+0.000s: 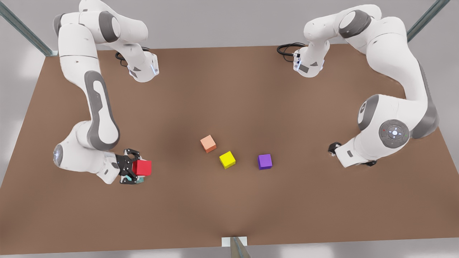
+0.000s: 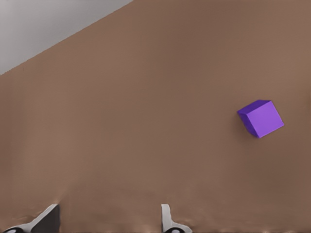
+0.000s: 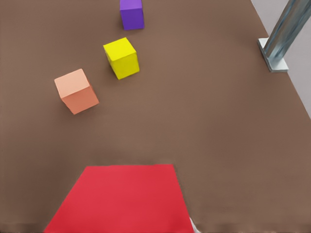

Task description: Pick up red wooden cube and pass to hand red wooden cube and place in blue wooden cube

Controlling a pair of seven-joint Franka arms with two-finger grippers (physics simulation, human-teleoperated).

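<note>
I am holding the red cube point(image 1: 142, 167) in my right gripper point(image 1: 133, 167), which is closing on it from both sides, at the front view's left side of the table point(image 1: 229, 89). In my right wrist view the red cube point(image 3: 119, 199) is sitting very close under the camera, so I judge that the grip is firm. Just below the red cube, a small part of the blue cube point(image 1: 140, 179) is showing, touching or almost touching it; I cannot tell if the red one is already resting on it or hanging a little above. So I judge that the pick and the pass are done, and what is left is to settle the red cube on the blue one and to let it go. Going outward, the orange cube point(image 1: 208, 143), the yellow cube point(image 1: 227, 159) and the purple cube point(image 1: 265, 161) are lying in a loose line in the middle of the table, well apart from my load, and they are not part of this job. My left gripper point(image 2: 109, 218) is waiting at the front view's right side with its fingers spread and nothing between them, looking toward the purple cube point(image 2: 261, 118).
</note>
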